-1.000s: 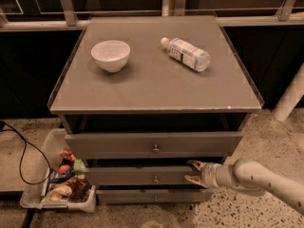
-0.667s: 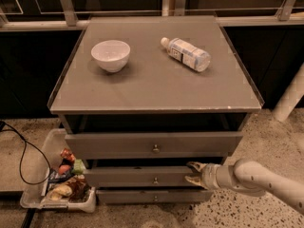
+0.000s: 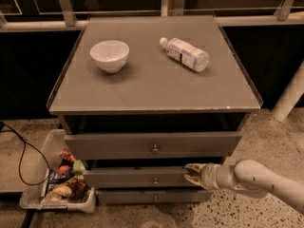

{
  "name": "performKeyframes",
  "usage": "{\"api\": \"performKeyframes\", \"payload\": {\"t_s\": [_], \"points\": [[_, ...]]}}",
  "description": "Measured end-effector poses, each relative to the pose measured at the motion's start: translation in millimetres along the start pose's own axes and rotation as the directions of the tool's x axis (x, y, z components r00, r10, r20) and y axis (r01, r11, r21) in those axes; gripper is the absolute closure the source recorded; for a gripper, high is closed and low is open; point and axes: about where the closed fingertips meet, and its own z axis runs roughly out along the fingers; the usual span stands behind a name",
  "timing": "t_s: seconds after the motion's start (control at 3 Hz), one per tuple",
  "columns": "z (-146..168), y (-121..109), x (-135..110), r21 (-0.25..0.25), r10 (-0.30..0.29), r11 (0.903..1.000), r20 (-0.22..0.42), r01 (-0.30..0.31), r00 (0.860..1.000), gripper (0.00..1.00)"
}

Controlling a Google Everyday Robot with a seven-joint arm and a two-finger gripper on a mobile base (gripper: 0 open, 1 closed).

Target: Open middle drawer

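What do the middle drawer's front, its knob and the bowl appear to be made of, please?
The middle drawer front looks like matte grey-brown laminate or painted wood: no sheen. Its knob glints, likely metal. The bowl looks glazed ceramic, possibly plastic: smooth white. The tool sits at the drawer's right end.

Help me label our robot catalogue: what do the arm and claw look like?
The arm is a smooth, off-white rounded tube with a bulging joint; no cables or markings show. The claw, at the middle drawer front just right of its knob, is small, cream and tan.
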Motion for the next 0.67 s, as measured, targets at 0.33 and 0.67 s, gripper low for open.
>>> {"api": "performKeyframes", "payload": {"t_s": [0.33,0.67], "points": [[0.0,0.0,0.0,0.0,0.0,1.0,0.0,0.0,1.0,0.81],[0.2,0.2,0.2,0.0,0.001,1.0,0.0,-0.001,1.0,0.58]]}}
